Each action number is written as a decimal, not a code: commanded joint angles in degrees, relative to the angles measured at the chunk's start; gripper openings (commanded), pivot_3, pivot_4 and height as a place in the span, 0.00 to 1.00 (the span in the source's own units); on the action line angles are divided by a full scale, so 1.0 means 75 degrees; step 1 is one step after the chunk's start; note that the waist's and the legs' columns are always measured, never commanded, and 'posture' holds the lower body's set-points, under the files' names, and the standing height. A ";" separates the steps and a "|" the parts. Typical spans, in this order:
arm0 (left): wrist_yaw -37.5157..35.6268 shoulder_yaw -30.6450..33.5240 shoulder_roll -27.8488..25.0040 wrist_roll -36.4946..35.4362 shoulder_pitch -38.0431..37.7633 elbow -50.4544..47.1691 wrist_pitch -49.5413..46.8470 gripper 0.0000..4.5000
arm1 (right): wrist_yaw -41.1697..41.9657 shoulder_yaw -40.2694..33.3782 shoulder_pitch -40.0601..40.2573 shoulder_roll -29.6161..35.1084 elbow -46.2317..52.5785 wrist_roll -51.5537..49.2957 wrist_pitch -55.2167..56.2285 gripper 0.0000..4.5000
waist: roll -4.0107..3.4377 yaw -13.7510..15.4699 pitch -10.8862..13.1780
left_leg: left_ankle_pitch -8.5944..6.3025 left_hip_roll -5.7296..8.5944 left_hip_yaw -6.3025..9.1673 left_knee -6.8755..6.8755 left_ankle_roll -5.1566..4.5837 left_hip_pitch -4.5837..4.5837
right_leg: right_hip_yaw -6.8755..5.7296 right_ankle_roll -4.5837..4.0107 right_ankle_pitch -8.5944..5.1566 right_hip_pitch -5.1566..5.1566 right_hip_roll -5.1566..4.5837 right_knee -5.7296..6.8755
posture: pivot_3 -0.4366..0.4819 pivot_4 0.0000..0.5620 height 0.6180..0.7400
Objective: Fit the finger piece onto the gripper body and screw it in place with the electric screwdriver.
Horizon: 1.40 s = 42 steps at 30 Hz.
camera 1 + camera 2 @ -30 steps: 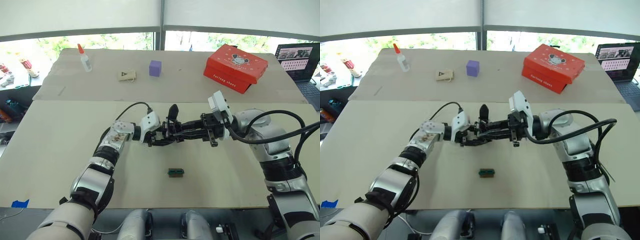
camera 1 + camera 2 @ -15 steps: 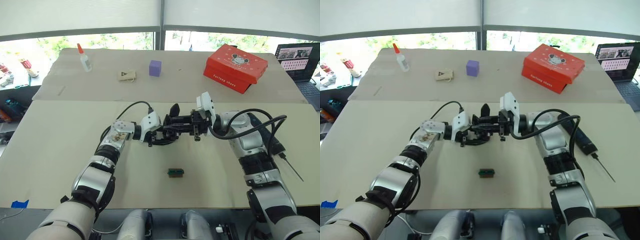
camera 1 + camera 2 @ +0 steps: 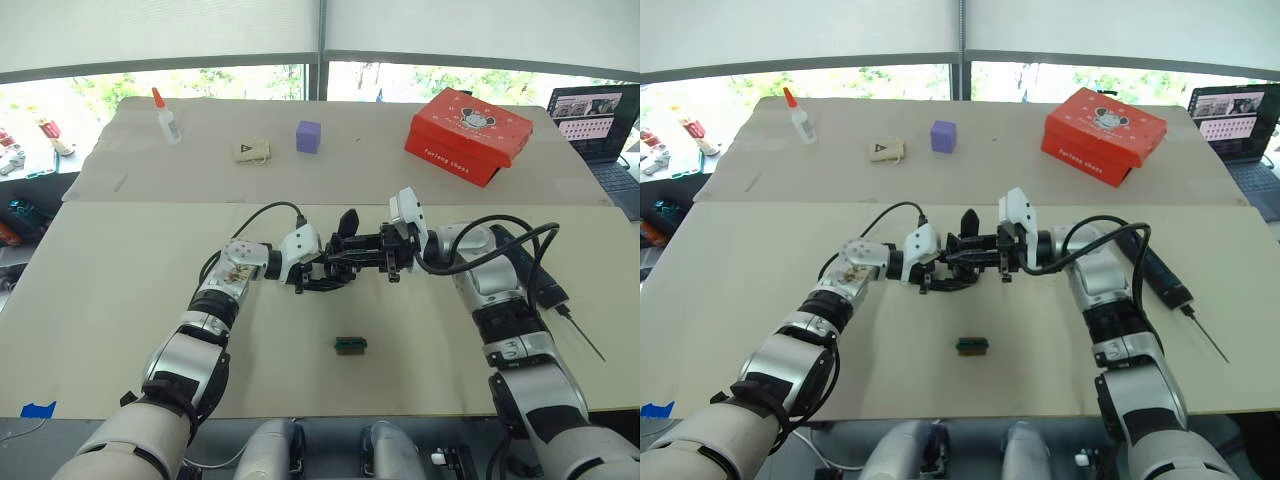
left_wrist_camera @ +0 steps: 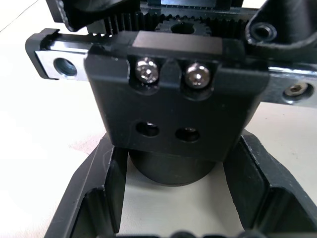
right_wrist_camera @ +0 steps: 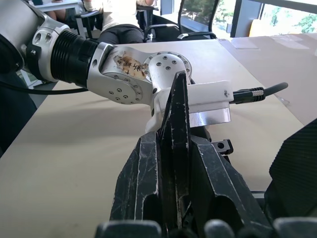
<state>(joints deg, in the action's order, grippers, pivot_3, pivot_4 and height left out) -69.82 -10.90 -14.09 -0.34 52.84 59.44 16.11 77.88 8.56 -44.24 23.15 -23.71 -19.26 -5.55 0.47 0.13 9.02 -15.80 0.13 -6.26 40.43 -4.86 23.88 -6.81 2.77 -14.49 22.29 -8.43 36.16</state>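
Centrally, above a wide tan counter (image 3: 120, 290), two robot arms meet from either side. The left hand (image 3: 322, 272) grips the gripper body (image 3: 335, 268), a small black assembly with a pointed finger standing up from it. In the left wrist view, that hand's two black fingers (image 4: 101, 198) sit against either side of the body's round dark base, with a toothed rail and two screw heads visible above. The right hand (image 3: 990, 253) reaches in from the opposite side, its fingers pressed together on the finger piece (image 5: 177, 134), a thin flat black wedge held edge-on and pointing toward the left wrist. The finger piece's tip is right at the gripper body.

The electric screwdriver (image 3: 1155, 270), a long black tool with a thin metal bit, lies on the counter behind the right forearm. A tiny green-and-black block (image 3: 351, 345) rests on the counter near the front edge. Farther back sit a red box (image 3: 470, 135), a purple cube (image 3: 309, 136), a small tan tag (image 3: 252, 151), and a glue bottle (image 3: 165, 117). A laptop (image 3: 595, 125) stands at the far right.
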 commanded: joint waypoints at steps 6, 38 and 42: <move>-0.0183 0.0068 -0.0042 0.0006 -0.0107 -0.0245 0.0139 0.50 | 0.0185 0.0105 0.0157 0.0113 -0.0165 0.0340 0.0448 0.08 | -0.0001 -0.0023 -0.0001 | 0.0000 -0.0001 0.0000 0.0000 0.0000 0.0000 | -0.0001 0.0000 0.0000 -0.0001 0.0000 0.0001 | 0.48 0.27 1.00; -0.0164 0.0058 0.0089 0.0022 -0.0306 -0.0426 0.0190 0.50 | 0.0523 0.1073 0.0388 0.0637 -0.0192 0.0904 -0.0622 0.08 | -0.0005 -0.0002 -0.0027 | 0.0000 0.0000 0.0008 0.0000 0.0000 -0.0008 | -0.0009 0.0000 0.0000 -0.0012 -0.0001 0.0000 | 0.48 0.27 1.00; -0.0123 0.0082 0.0073 0.0003 -0.0363 -0.0495 0.0158 0.50 | 0.0481 0.0800 0.0597 0.0665 -0.0072 0.0647 -0.0440 0.08 | -0.0004 0.0015 -0.0030 | 0.0000 0.0001 0.0014 0.0000 0.0000 -0.0010 | -0.0014 0.0000 0.0000 -0.0018 -0.0002 0.0000 | 0.48 0.27 1.00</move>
<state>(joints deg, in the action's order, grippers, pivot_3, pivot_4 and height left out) -69.54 -10.34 -13.51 0.16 50.51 57.23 17.26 80.38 12.15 -44.00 26.21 -20.96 -18.02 -8.33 0.44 0.23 8.80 -15.81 0.14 -6.15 40.43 -4.85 23.80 -6.92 2.78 -14.49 22.15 -8.45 36.15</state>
